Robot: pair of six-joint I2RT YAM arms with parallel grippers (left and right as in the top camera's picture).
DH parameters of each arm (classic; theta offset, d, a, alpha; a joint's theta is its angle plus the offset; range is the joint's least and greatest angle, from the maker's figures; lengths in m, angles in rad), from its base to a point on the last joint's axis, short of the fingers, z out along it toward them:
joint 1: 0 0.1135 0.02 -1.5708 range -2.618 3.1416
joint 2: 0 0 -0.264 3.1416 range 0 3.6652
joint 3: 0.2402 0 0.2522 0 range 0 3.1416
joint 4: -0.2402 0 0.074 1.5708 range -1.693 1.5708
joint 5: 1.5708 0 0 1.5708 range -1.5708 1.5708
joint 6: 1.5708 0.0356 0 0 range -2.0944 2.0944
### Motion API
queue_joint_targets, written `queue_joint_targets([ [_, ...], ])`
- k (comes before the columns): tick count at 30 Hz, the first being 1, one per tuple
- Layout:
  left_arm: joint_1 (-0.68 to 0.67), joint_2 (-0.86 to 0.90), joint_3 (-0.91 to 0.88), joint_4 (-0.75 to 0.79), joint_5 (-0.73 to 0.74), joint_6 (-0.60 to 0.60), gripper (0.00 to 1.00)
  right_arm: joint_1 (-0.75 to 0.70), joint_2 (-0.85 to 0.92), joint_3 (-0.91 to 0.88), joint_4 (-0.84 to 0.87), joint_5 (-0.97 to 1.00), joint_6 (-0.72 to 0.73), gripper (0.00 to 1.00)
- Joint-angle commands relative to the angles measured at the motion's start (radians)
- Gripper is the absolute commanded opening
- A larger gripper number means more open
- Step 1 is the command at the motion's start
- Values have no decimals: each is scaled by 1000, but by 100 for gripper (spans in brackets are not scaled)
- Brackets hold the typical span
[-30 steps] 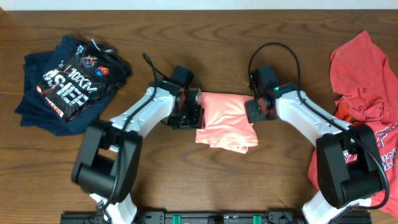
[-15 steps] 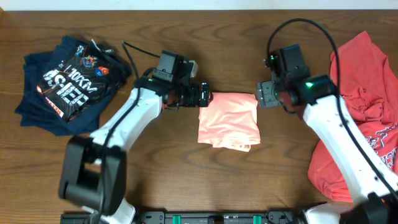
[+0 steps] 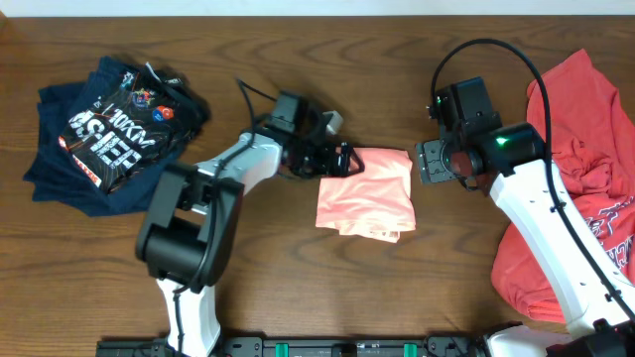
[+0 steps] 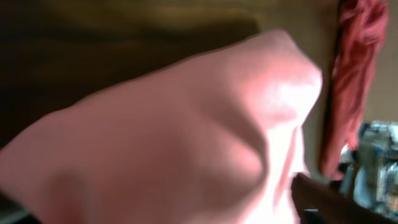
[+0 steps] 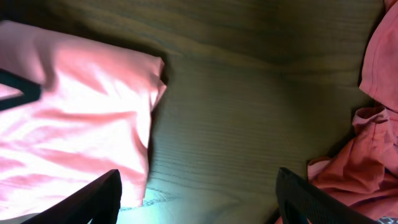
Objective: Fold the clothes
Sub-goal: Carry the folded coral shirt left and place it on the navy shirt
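Note:
The light salmon-pink shirt [image 3: 364,193] lies folded into a small rectangle at the middle of the table. No lettering shows on it. My left gripper [image 3: 342,159] is at its upper left corner, low over the cloth. In the left wrist view the pink shirt [image 4: 186,124] fills the lower left of the frame, blurred, with one dark finger at lower right; the jaws look spread. My right gripper [image 3: 433,164] is open and empty, just right of the shirt. In the right wrist view its fingers [image 5: 196,186] straddle bare wood beside the shirt's right edge [image 5: 74,124].
A darker coral-red shirt [image 3: 580,129] lies crumpled along the right side, and shows in the right wrist view [image 5: 379,50]. Navy-black garments with white "10KM" print [image 3: 109,124] are piled at far left. Wooden tabletop [image 3: 298,268] surrounds the folded shirt.
The right gripper left the shirt's right edge. The left gripper has since swung right onto the shirt's upper left corner. The right gripper drew back right and has held there.

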Motion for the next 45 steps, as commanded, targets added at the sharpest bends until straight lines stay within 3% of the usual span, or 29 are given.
queue_joint_targets([
  [1,-46,62,-20,12,4,13,65,-5,-17,6,-2,12,32,77],
  [5,-46,59,-18,61,2,13,6,-5,-17,6,-6,12,31,77],
  [11,79,-32,23,29,-32,13,6,-6,-17,6,-27,13,31,77],
  [24,592,-421,29,-4,-298,13,6,-6,-17,6,-34,13,31,76],
  [31,844,-423,29,3,-508,13,6,-6,-17,6,-42,13,31,76],
  [36,974,-388,29,4,-529,8,7,-6,-17,6,-43,12,31,77],
  [37,995,-380,29,4,-529,5,17,-5,-17,6,-45,12,31,77],
  [38,1012,-377,29,4,-528,-12,40,-5,-17,6,-48,12,31,77],
  [39,1027,-374,29,3,-523,-35,86,-5,-17,6,-51,12,31,77],
  [40,1036,-373,29,3,-513,-44,98,-5,-17,6,-53,11,32,77],
  [45,1038,-377,29,3,-433,-43,98,-6,-17,6,-46,-11,35,79],
])
